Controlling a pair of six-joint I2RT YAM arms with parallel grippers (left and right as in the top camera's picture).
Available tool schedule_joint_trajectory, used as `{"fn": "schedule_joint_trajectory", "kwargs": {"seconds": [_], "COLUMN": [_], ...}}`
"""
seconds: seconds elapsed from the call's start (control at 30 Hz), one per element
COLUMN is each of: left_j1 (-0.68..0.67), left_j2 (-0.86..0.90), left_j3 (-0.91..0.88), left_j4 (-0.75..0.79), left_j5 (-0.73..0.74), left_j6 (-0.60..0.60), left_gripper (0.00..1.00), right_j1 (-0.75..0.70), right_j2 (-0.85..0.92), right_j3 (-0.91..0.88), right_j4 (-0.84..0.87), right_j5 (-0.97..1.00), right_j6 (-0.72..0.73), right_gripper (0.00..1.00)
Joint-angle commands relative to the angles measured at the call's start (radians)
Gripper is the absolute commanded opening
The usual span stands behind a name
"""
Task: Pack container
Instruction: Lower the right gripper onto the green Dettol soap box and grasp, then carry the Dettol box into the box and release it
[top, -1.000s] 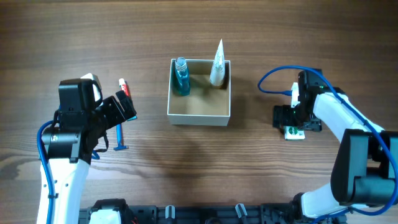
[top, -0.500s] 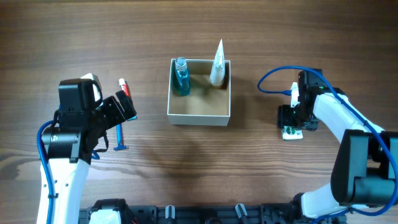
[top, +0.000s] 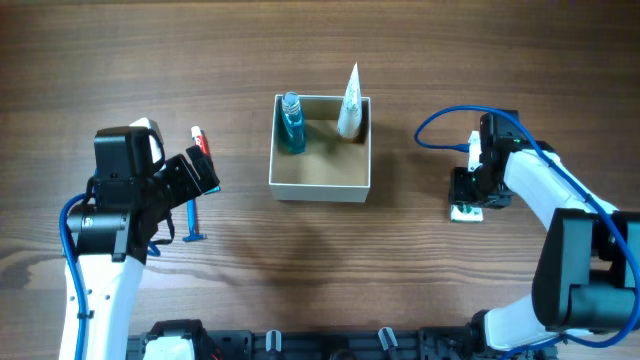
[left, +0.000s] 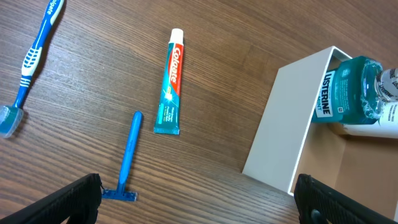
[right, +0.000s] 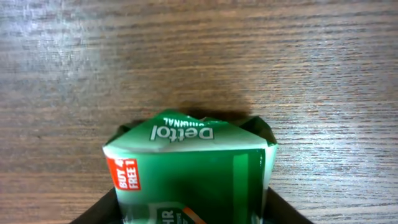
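The container (top: 320, 187), a white-walled box with a tan inside, stands mid-table and holds a blue mouthwash bottle (top: 291, 122) and a white tube (top: 350, 100). To its right lies a green Dettol soap pack (top: 466, 212). My right gripper (top: 470, 198) is down over the pack, and in the right wrist view its dark fingers (right: 93, 214) press both sides of the green pack (right: 189, 168). My left gripper (left: 199, 202) hangs open above bare wood, left of the container (left: 286, 124). A blue razor (left: 127, 158) lies by its left finger.
A Colgate toothpaste tube (left: 171, 84) and a blue toothbrush (left: 34, 53) lie on the wood left of the container, beyond the razor. A blue cable loops above the right arm (top: 440, 125).
The right jaws have closed in from wide open onto the soap pack, and the pack has shifted slightly left. The left arm has not moved.
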Motion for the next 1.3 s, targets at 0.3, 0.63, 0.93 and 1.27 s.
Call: {"fn": "schedule_joint_trajectory", "kwargs": {"seconds": [0.3,0.63,0.93,1.27], "left_j1": [-0.005,-0.005,-0.005,-0.005], "left_j2": [0.001,0.001,0.001,0.001], "left_j3": [0.016,0.016,0.016,0.016], "left_j4": [-0.001,-0.001,-0.001,0.000], "left_j5": [0.027,0.027,0.027,0.027], "left_j6": [-0.009,-0.009,-0.009,-0.009], "left_gripper": [1.00,1.00,1.00,1.00], "right_j1": [0.004,0.205,0.525,0.731], "right_j2": [-0.074,-0.357,-0.362,-0.206], "right_j3": [0.203,0.399,0.399,0.399], "right_j4": [-0.161,-0.182,-0.030,0.130], "right_j5": [-0.020,-0.131,-0.031,0.135], "right_j6": [0.080,0.243,0.372,0.279], "right_gripper": [0.04,0.04,0.04,0.04]}}
